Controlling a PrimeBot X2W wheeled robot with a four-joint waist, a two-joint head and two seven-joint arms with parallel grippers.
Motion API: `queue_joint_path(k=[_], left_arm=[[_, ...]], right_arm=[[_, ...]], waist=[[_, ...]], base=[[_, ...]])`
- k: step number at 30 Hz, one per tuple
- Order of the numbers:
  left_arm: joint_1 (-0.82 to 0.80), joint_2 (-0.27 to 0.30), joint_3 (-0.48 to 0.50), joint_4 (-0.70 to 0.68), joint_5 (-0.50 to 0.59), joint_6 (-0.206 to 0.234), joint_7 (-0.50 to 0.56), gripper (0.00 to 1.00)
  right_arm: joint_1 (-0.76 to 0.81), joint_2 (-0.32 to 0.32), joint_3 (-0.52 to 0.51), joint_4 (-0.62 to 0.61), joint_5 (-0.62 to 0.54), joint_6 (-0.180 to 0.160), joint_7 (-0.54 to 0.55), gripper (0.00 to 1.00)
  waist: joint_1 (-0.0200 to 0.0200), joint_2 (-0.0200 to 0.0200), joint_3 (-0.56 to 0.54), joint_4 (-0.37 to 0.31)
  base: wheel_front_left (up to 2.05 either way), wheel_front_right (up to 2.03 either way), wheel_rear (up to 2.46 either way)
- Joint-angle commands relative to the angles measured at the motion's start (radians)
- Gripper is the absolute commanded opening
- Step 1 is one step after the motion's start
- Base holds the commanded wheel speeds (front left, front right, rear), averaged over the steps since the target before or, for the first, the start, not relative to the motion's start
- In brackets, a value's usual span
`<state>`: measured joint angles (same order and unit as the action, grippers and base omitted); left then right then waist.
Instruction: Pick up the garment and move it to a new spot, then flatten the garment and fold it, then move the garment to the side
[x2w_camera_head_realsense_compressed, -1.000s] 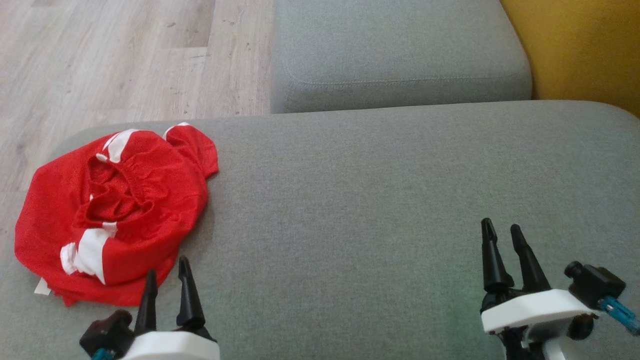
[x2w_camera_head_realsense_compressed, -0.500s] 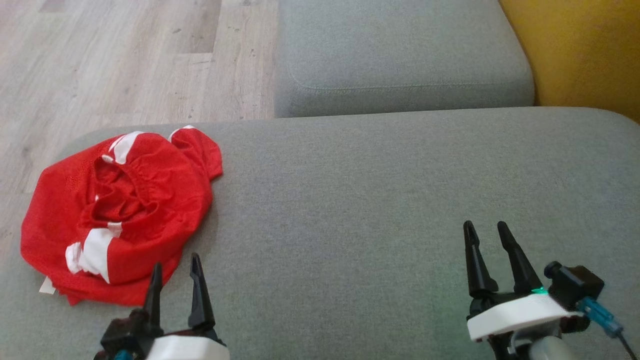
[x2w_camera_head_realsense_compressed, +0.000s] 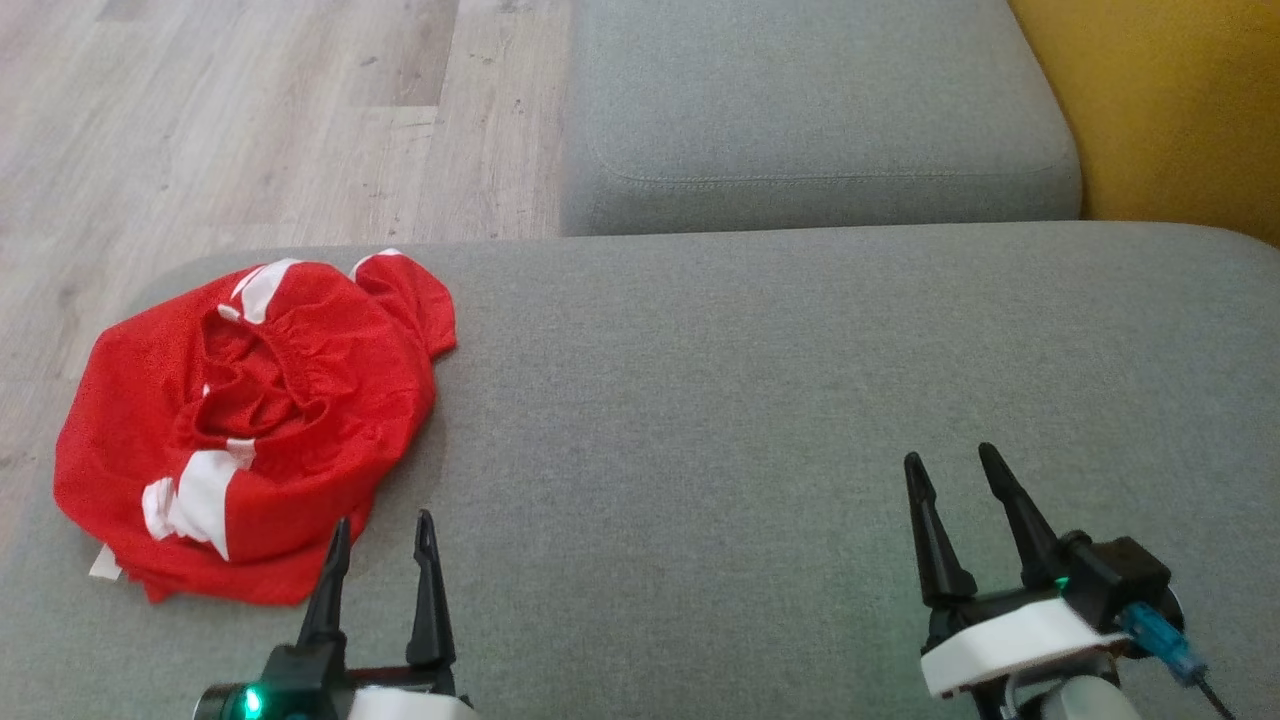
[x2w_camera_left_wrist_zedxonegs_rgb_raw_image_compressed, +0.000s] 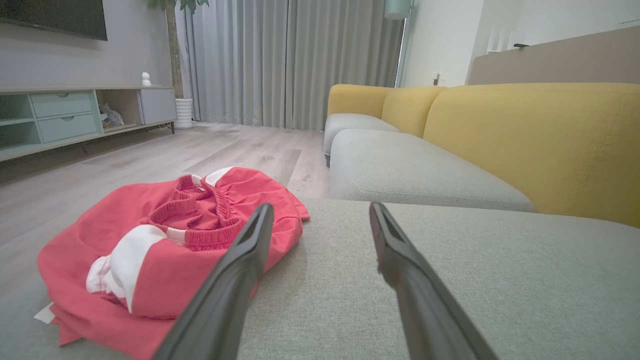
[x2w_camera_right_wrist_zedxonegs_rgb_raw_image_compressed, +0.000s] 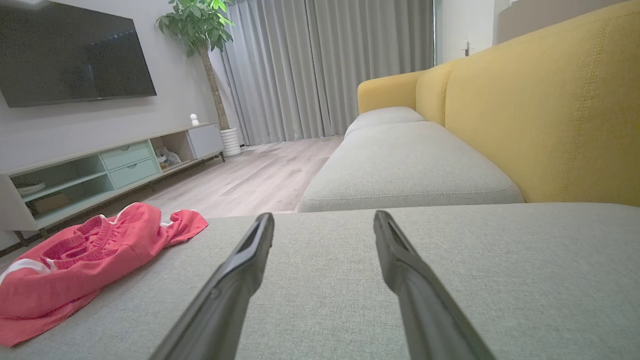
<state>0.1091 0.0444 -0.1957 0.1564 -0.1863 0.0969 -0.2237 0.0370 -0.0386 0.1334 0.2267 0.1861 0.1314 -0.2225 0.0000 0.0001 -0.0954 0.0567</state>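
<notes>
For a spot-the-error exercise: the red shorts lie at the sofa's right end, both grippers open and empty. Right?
No: the head view shows the shorts at the left end of the sofa. The left gripper and right gripper are open and empty.

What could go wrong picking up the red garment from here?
The crumpled red-and-white mesh garment lies at the left edge of the grey fabric sofa cushion; a nudge from the open left pincer might push it onto the pale wooden floor.
It is bunched in layers, so a pinch may catch only one and lift it tangled.
The open right pincer sits far from it, so a two-handed spread may come late.
</notes>
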Motion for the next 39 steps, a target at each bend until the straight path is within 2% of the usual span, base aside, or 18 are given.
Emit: queue_joint_path(k=[1,8,33,39], left_arm=[[-0.035,0.005,0.02,-0.04,0.029,0.009,-0.018,1.0],[-0.031,0.006,0.013,-0.043,0.105,0.025,-0.038,1.0],[-0.02,0.006,0.025,-0.03,0.101,0.027,-0.038,1.0],[-0.024,0.006,0.027,-0.023,0.105,0.028,-0.038,1.0]], right_arm=[[-0.018,-0.011,0.022,-0.026,-0.027,-0.001,-0.019,1.0],[-0.017,-0.012,0.016,0.003,-0.094,-0.001,-0.039,1.0],[-0.014,-0.012,0.016,0.015,-0.086,-0.001,-0.039,1.0],[-0.009,-0.012,0.02,0.012,-0.088,-0.001,-0.039,1.0]], waist=[[0.0,-0.0001,-0.001,0.001],[0.0,-0.0001,-0.009,0.005],[0.0,-0.0001,-0.013,0.01],[0.0,-0.0001,-0.015,0.05]], base=[[0.0,0.0,0.0],[0.0,0.0,0.0],[0.0,0.0,0.0],[0.0,0.0,0.0]])
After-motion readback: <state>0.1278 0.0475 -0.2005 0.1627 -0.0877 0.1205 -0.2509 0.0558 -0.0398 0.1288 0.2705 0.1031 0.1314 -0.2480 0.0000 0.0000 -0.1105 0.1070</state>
